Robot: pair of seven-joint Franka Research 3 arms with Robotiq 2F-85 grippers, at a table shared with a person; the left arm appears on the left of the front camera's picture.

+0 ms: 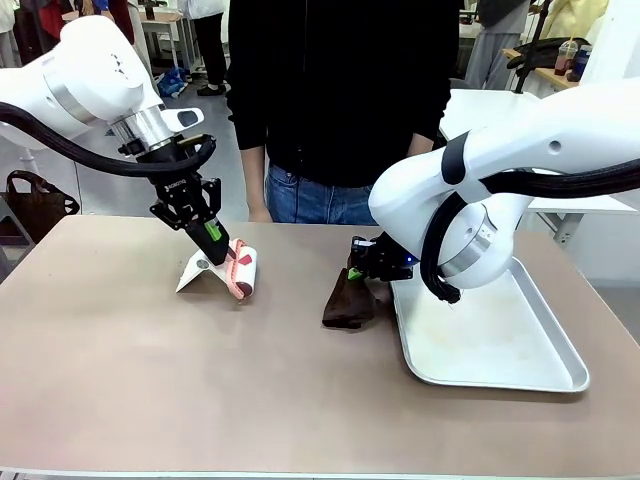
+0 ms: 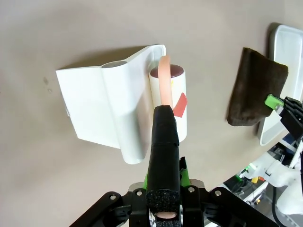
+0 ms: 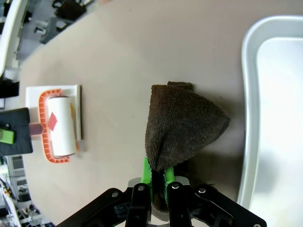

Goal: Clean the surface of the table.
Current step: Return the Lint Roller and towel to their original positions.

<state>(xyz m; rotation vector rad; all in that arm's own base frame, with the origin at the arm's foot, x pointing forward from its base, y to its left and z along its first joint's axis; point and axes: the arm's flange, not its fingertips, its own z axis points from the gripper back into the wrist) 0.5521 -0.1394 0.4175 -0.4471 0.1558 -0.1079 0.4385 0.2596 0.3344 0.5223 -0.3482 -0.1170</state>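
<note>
The brownish-beige table [image 1: 150, 380] carries a lint roller [image 1: 240, 268] with a white paper roll and an orange frame, lying in its open white cover [image 1: 195, 270]. My left gripper [image 1: 212, 238] is shut on the roller's black foam handle [image 2: 163, 142]; the roll [image 2: 169, 104] lies just ahead of the fingers, beside the cover [image 2: 106, 106]. My right gripper [image 1: 358, 268] is shut on the top of a dark brown cloth [image 1: 349, 302]. The cloth [image 3: 182, 123] hangs from the green pads down onto the table [image 3: 118, 56]. The roller [image 3: 59, 125] lies off to the cloth's side.
A shallow silver tray [image 1: 500, 340] lies on the table's right part, right beside the cloth and under my right arm. A person in dark top and jeans [image 1: 320, 190] stands at the far edge. The tray's rim [image 3: 246, 118] runs close to the cloth.
</note>
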